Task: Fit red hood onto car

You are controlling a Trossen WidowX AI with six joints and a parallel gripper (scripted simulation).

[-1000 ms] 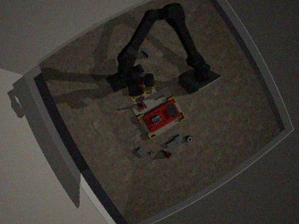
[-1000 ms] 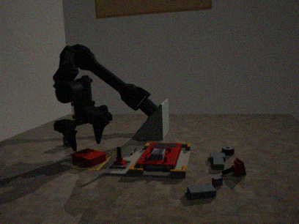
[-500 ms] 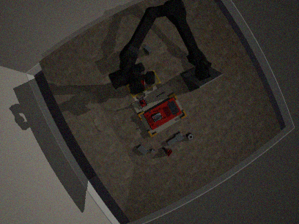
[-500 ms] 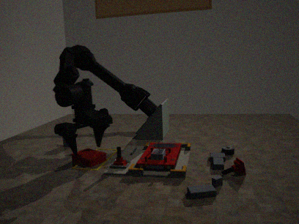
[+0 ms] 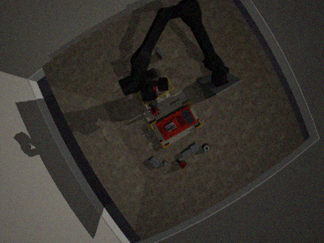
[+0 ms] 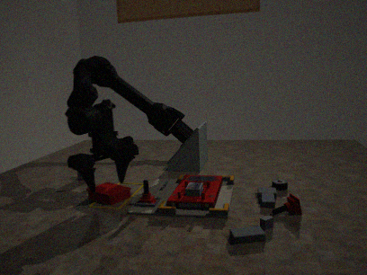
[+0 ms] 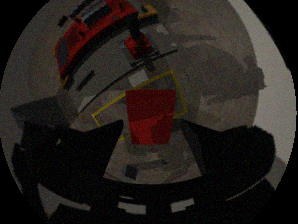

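The red hood [image 5: 155, 88] [image 6: 111, 193] [image 7: 150, 105] lies on the table, roof up, inside a yellow outline [image 7: 180, 94]. My gripper [image 5: 156, 89] [image 6: 108, 189] [image 7: 152, 123] is open and empty, pointing down over the hood. Its fingers stand on opposite sides of the hood, with a gap showing on each side in the wrist view. In the exterior view the nearer fingertip is low beside the hood. The red chassis [image 5: 162, 131] [image 6: 213, 198] [image 7: 75, 47] sits in the jig with yellow corners [image 5: 165, 144] [image 6: 220, 208]. The grey engine block [image 5: 171, 126] [image 6: 194, 189] is on its deck, with short dark pegs around it.
A red piece with a black post [image 5: 154, 111] [image 6: 146, 198] [image 7: 137, 45] stands between hood and chassis. Beyond the chassis lie grey blocks [image 5: 155, 161] [image 6: 247, 235], a round piece [image 5: 206, 146] [image 6: 280, 184] and a small red part [image 5: 183, 164] [image 6: 294, 205]. A grey wedge [image 6: 191, 155] stands by the arm.
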